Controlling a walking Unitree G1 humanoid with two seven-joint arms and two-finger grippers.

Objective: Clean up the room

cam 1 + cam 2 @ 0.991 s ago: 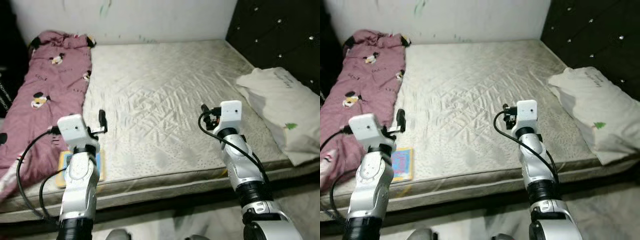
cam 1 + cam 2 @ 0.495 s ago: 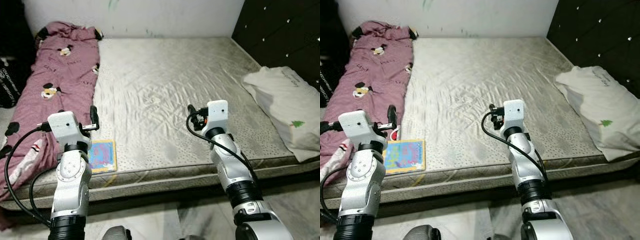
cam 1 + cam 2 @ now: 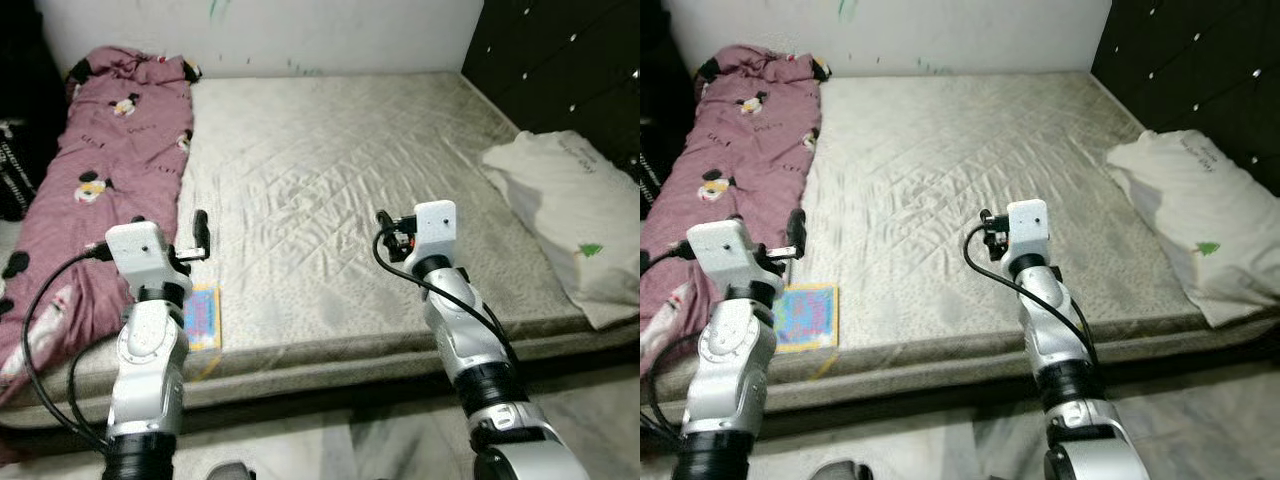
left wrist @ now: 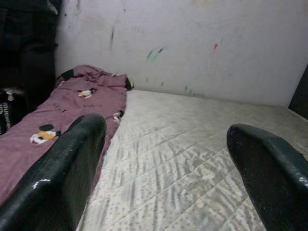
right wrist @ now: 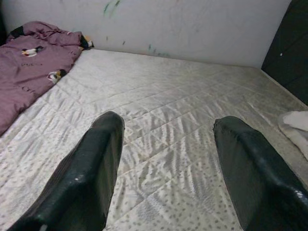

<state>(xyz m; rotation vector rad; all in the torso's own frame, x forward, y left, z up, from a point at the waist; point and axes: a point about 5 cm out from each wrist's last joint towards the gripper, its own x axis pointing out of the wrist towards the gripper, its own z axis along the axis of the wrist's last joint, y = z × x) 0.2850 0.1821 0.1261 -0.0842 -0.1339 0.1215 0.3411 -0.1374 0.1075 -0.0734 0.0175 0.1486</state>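
Hovering spread over the mattress (image 3: 330, 180), both jaws sit empty

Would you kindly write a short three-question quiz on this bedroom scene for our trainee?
1. True or false: the book lies near the mattress's front edge, on the robot's left.
2. Which lies against the dark headboard? A) the pink blanket B) the white pillow C) the book
3. Fill in: both the left gripper and the right gripper have their jaws ____.

Key: 1 true; 2 B; 3 open.
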